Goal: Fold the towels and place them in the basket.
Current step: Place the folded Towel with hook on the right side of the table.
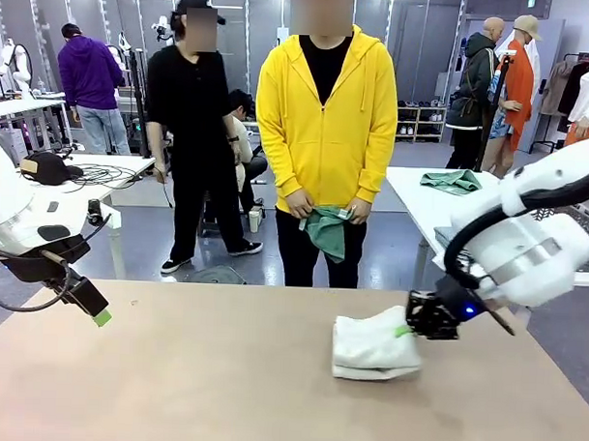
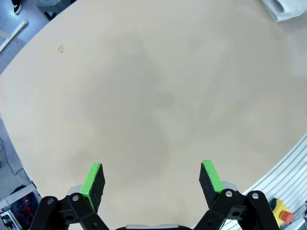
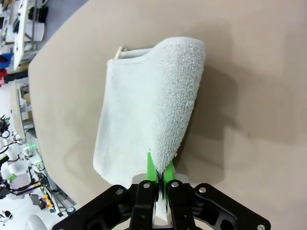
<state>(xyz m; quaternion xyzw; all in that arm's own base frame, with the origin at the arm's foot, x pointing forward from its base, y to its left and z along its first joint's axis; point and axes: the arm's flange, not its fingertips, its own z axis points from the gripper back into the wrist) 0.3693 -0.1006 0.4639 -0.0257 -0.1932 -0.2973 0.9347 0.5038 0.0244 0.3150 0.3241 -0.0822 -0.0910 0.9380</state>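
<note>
A grey floor (image 1: 139,242) carries white side tables (image 1: 413,200) before a grey panelled wall (image 1: 241,25) and a clothes rack (image 1: 568,87).

The front camera sits low on the robot's side of the desk (image 1: 173,381) and faces across it to a person (image 1: 325,115) in a yellow hoodie at the far edge, with the room behind. The left wrist camera looks down from well above, along the spread fingers of the left hand (image 2: 151,167), onto bare desktop, and catches the folded off-white towel (image 2: 287,6) in its top right corner. The right wrist camera looks from close by along the right hand (image 3: 157,165) at that same towel, which the front view also takes in.
</note>
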